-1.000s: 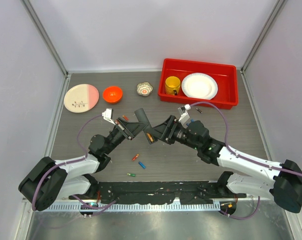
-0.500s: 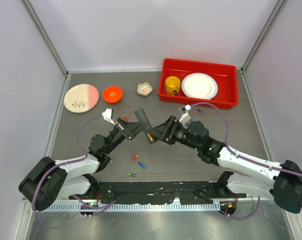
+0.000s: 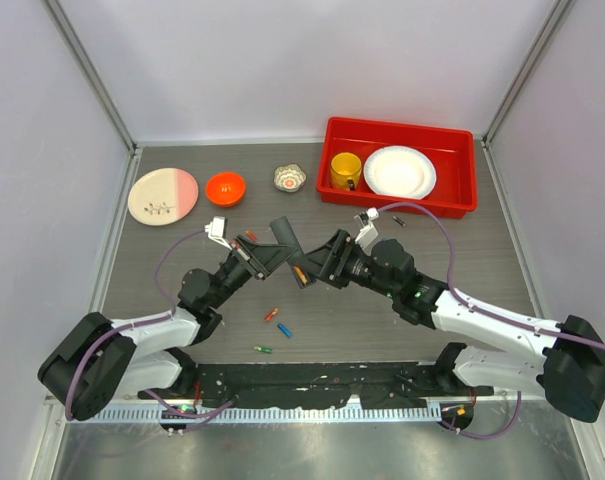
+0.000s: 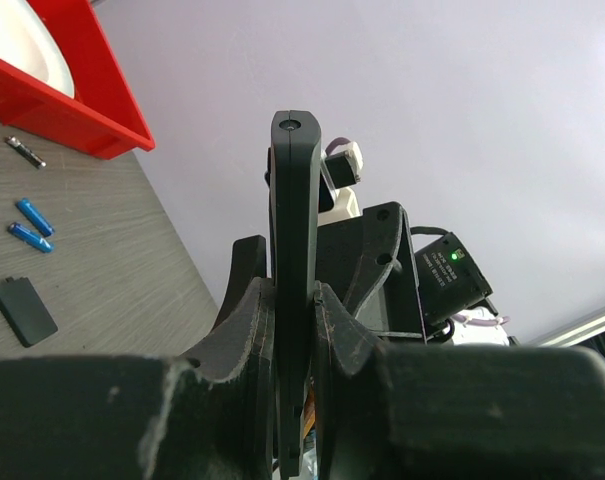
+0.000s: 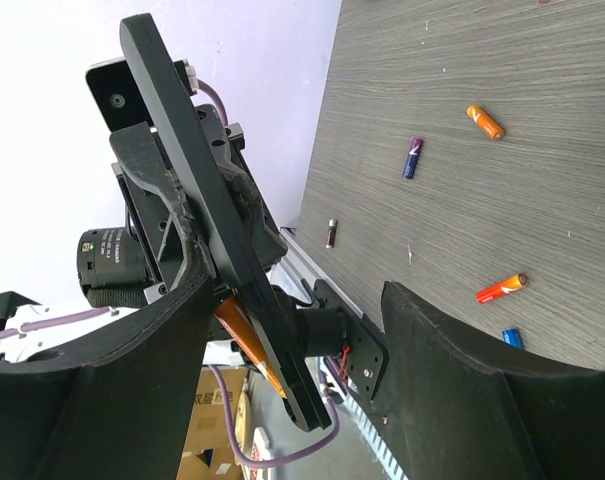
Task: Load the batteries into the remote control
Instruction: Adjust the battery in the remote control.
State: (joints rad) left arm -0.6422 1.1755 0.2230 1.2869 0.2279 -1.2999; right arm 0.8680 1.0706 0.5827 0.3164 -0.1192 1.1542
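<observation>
The remote control (image 3: 285, 243) is held roughly flat above the table, and my left gripper (image 4: 294, 290) is shut on its broad faces. In the left wrist view the remote control (image 4: 294, 200) is seen edge-on between the jaws. My right gripper (image 5: 297, 290) stands open with its fingers on either side of the remote control's (image 5: 197, 200) near end. An orange battery (image 5: 244, 340) lies against the remote's face beside the left finger (image 5: 132, 380). Loose batteries lie on the table: an orange-red one (image 3: 271, 314), a blue one (image 3: 284, 330) and a green one (image 3: 263, 349).
A red tray (image 3: 452, 195) with a yellow mug (image 3: 345, 171) and white plate (image 3: 399, 172) stands at the back right. An orange bowl (image 3: 225, 187), pink plate (image 3: 163, 195) and small dish (image 3: 290, 178) sit along the back. A small black flat piece (image 4: 22, 310) lies by two blue batteries (image 4: 34, 215).
My right arm has edged slightly left toward the remote control. The left arm and the remote have not moved.
</observation>
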